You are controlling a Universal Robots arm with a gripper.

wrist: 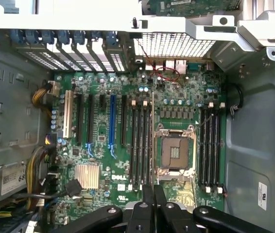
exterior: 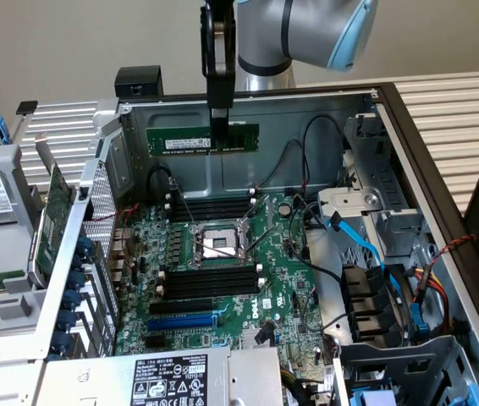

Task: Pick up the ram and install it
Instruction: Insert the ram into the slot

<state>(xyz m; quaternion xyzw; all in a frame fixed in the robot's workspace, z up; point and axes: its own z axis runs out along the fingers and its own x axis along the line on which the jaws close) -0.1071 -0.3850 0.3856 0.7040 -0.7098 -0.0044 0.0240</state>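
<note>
- The ram [exterior: 180, 140] is a long, narrow, thin green board that lies level with its flat face toward the exterior camera, in the upper middle of that frame.
- A white label [exterior: 190, 139] with small dark print sits on its face, left of centre. The green stretch to the right of the fingers carries marks too fine to read.
- The gripper [exterior: 220, 144] comes down from above and its black fingers are clamped on the ram a little right of the stick's middle, so both ends stick out free.
- The stick hangs in the air, apart from the board below, in front of the grey back wall of the computer case [exterior: 324, 101].
- Lower in the frame lies the green motherboard [exterior: 256, 279]. The CPU socket [exterior: 217, 245] sits between two banks of long black memory slots [exterior: 210, 207], one above it and one below it in the picture.
- A blue slot [exterior: 180, 321] lies near the lower bank, toward the lower left.
- A blue cable [exterior: 366, 245] curves through the right part of the case.
- A larger green expansion card [exterior: 49, 224] stands at the exterior view's left, outside the case wall.
- The grey robot arm [exterior: 307, 30] crosses the top edge.
- In the wrist view the gripper [wrist: 153, 194] points at the motherboard [wrist: 103, 160], with its fingertips pressed close together beside the CPU socket [wrist: 175, 153].
</note>
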